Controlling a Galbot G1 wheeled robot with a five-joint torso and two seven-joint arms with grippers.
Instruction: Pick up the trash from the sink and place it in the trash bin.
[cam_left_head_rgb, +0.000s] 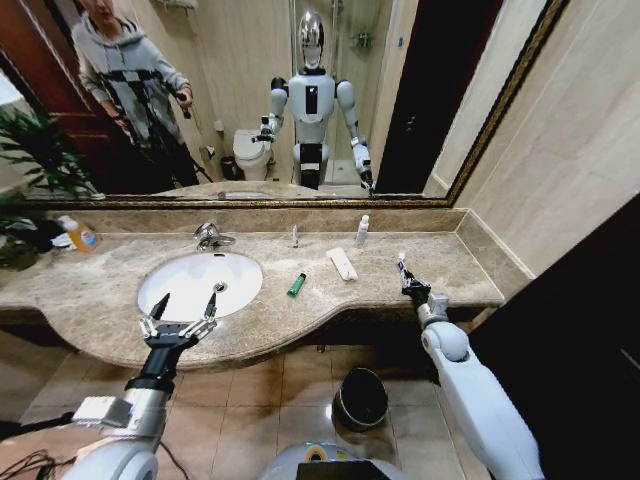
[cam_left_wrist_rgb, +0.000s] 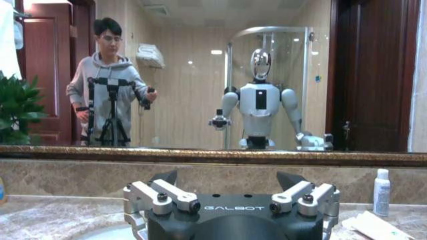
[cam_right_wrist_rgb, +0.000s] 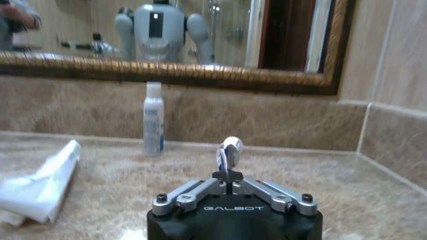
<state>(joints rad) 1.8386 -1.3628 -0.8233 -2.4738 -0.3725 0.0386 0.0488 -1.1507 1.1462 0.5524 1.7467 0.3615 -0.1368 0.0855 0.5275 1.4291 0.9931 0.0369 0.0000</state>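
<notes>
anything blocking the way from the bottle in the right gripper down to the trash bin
Nothing visible. The right gripper is shut on a small white bottle above the countertop near its front edge. The trash bin stands open on the floor below, with bare tile around it.

Gilt-framed mirror (cam_left_head_rgb: 250, 100), tiled floor (cam_left_head_rgb: 270, 400)

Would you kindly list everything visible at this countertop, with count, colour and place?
Sink: one, white, left in countertop.
Faucet: one, chrome, behind sink.
Green stick: one, right of sink.
White packet: one, flat, mid-counter.
Blue-labelled bottle: one, white, by backsplash.
Thin upright piece: one, by backsplash.
Yellow-orange bottle: one, far left.
Trash bin: one, dark, on floor.
Left gripper: open, at sink's front.
Right gripper: shut on small white bottle.
</notes>
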